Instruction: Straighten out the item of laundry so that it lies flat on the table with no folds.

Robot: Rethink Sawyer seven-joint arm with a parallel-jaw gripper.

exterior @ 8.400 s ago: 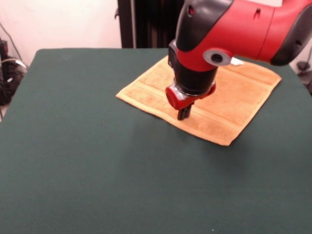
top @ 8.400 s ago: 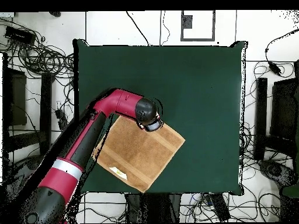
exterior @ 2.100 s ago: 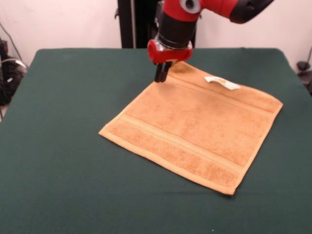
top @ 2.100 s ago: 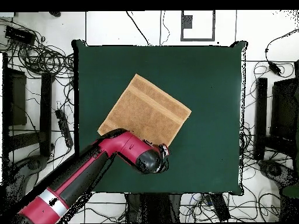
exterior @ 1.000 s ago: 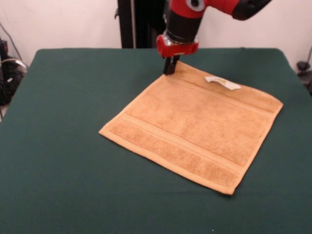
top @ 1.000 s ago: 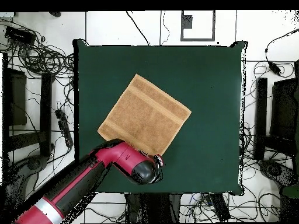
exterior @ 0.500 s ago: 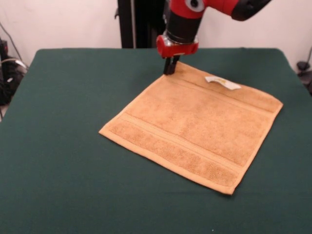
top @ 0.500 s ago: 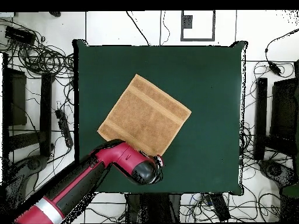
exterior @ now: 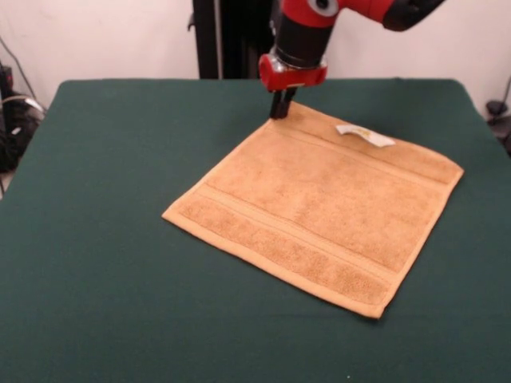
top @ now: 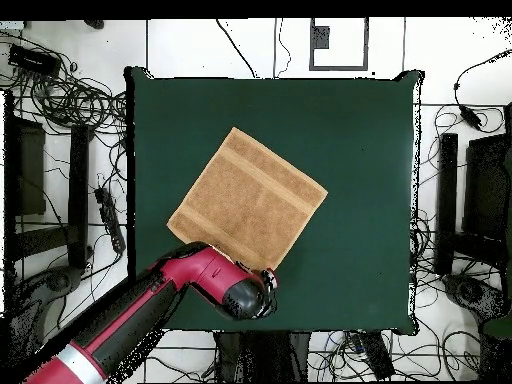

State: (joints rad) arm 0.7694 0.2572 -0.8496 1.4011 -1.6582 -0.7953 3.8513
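Note:
The item of laundry, an orange-tan towel with woven bands, lies spread flat as a diamond on the dark green table. A small white label sits near its far edge. My gripper hangs from the red arm right at the towel's far corner, its dark fingers pressed together and the tips at the cloth's edge. In the overhead view the towel lies left of the table's middle. There the gripper sits at the towel's bottom corner, mostly hidden under the arm's wrist.
A black post stands behind the table. Cables lie off its left side in the front view. In the overhead view, cables and dark stands ring the table on the floor.
Over the last two seconds the gripper has slid a short way right along the towel's far edge to its corner. The towel has not moved.

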